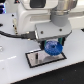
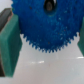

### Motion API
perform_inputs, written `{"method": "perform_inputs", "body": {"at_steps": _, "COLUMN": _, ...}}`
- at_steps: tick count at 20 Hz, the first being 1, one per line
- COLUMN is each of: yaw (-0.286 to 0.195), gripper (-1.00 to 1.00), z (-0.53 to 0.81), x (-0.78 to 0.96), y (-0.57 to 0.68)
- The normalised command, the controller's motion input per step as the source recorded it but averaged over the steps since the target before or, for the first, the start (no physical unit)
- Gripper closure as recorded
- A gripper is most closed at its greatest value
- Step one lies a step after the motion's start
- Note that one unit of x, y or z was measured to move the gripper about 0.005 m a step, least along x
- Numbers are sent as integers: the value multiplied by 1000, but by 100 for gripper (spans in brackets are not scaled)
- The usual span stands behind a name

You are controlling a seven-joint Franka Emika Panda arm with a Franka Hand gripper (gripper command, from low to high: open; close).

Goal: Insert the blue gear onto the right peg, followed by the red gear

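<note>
The blue gear [image 1: 52, 48] is held between my fingers just above the grey plate with a black border [image 1: 36, 59]. In the wrist view the blue gear [image 2: 48, 24] fills most of the picture, its toothed rim and dark centre hole showing. My gripper [image 1: 52, 45] is shut on it, with a green pad [image 2: 9, 47] pressed against its side. A dark peg is in view on the plate, to the left of and below the gear. The red gear is out of view.
A black cable [image 1: 10, 35] runs across the white table [image 1: 20, 72] at the exterior view's left. The arm's white body [image 1: 45, 20] fills the upper part of that view.
</note>
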Motion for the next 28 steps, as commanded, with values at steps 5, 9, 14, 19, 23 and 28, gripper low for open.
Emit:
{"method": "perform_inputs", "body": {"at_steps": 5, "yaw": 0, "gripper": 100, "z": 330, "x": 267, "y": -6}}
{"method": "perform_inputs", "body": {"at_steps": 9, "yaw": 0, "gripper": 100, "z": 69, "x": -62, "y": 41}}
{"method": "perform_inputs", "body": {"at_steps": 14, "yaw": 0, "gripper": 100, "z": 27, "x": -150, "y": 33}}
{"method": "perform_inputs", "body": {"at_steps": 19, "yaw": 0, "gripper": 100, "z": -22, "x": -30, "y": -3}}
{"method": "perform_inputs", "body": {"at_steps": 23, "yaw": 0, "gripper": 100, "z": -114, "x": -11, "y": -22}}
{"method": "perform_inputs", "body": {"at_steps": 28, "yaw": 0, "gripper": 100, "z": -66, "x": 48, "y": -33}}
